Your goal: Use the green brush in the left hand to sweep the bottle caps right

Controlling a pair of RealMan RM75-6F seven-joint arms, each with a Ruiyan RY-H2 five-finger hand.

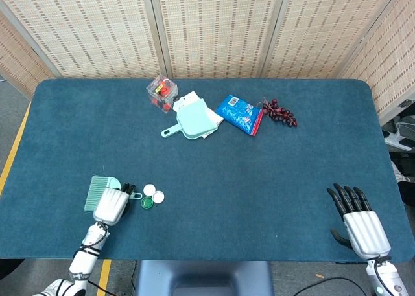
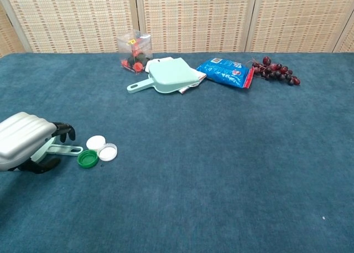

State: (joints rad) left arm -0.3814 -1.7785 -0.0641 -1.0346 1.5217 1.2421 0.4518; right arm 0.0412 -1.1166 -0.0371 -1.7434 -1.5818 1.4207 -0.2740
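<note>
The left hand (image 1: 111,205) lies over the green brush (image 1: 98,190) near the table's (image 1: 259,199) front left edge, fingers curled around its handle. The bottle caps (image 1: 150,196) sit just beyond the fingertips, to their right. From there bare blue cloth runs rightward to the right hand (image 1: 364,229), which hovers by the front edge, fingers spread, holding nothing.

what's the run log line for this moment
left hand on green brush | bottle caps unswept | right hand idle, open
</note>
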